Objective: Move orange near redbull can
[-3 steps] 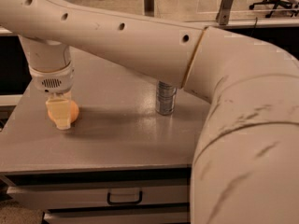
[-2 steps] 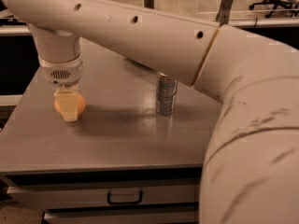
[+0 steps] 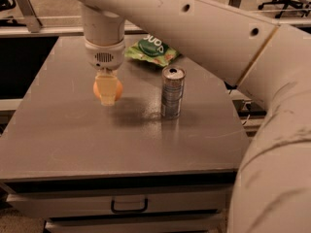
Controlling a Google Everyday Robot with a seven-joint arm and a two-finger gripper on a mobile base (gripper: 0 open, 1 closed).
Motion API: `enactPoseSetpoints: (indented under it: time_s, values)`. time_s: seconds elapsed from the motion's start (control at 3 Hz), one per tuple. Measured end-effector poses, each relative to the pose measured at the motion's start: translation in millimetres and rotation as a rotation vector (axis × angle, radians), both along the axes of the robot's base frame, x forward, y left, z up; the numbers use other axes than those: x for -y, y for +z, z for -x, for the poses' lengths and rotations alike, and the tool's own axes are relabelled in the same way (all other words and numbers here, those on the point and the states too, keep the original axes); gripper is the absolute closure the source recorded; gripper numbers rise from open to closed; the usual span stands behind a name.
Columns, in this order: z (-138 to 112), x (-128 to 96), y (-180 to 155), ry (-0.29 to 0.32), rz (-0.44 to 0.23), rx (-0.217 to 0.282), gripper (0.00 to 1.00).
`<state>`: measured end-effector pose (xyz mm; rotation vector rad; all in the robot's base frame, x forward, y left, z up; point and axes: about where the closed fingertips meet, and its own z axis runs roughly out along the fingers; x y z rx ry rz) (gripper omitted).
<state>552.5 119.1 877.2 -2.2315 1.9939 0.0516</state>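
The orange (image 3: 98, 88) is held between the cream fingers of my gripper (image 3: 108, 89), just above the grey table (image 3: 73, 130), left of centre. The fingers (image 3: 109, 92) cover most of the fruit. The redbull can (image 3: 172, 92) stands upright on the table, to the right of the orange and about a can's height away from it. Its pull-tab top faces up. My arm reaches in from the right and passes above the can.
A green snack bag (image 3: 151, 49) lies on the table behind the can, near the far edge. The table has a drawer with a handle (image 3: 129, 207) below its front edge. Dark floor gaps lie left and right of the table.
My gripper has carried the orange to the right, toward the can. The green snack bag behind the can has come into view as the arm moved.
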Motion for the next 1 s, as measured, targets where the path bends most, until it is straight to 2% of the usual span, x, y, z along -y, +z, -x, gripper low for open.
enactPoseSetpoints:
  time_s: [0.33, 0.67, 1.0]
  values:
    - [-17, 40, -4, -0.07, 0.012, -0.01, 1.0]
    - [-19, 65, -10, -0.111, 0.022, -0.017, 1.0]
    - [-16, 83, -19, -0.141, 0.038, -0.041, 0.75]
